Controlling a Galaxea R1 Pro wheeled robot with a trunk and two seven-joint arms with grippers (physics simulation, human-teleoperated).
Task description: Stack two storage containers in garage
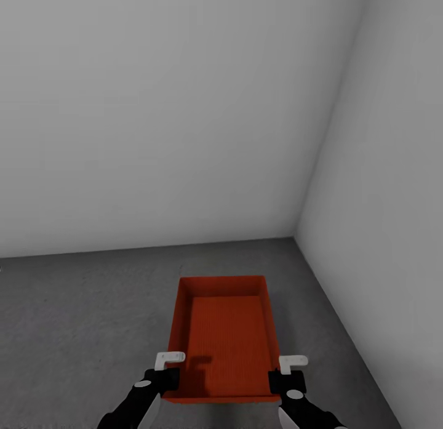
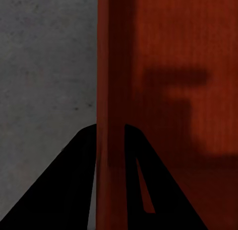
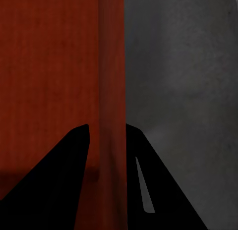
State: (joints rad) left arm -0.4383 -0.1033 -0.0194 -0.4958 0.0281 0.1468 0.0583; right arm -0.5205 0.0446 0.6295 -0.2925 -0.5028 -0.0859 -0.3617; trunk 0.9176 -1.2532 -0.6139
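Note:
One orange-red storage container [image 1: 224, 333], shallow and without a lid, lies lengthwise in front of me over the dark grey garage floor [image 1: 74, 330]. My left gripper [image 1: 167, 378] is shut on its left wall near the front corner. My right gripper [image 1: 285, 380] is shut on the right wall opposite. In the left wrist view the black fingers [image 2: 64, 190] straddle the thin container wall [image 2: 110, 91]. The right wrist view has the same grip, with fingers [image 3: 54, 185] on either side of the container wall [image 3: 111, 81]. Whether the container rests on the floor or hangs just above it, I cannot tell.
A plain white wall [image 1: 154, 109] stands ahead and another white wall [image 1: 394, 201] runs along the right, the two meeting at a corner [image 1: 295, 235] just beyond the container. Bare concrete stretches away to the left.

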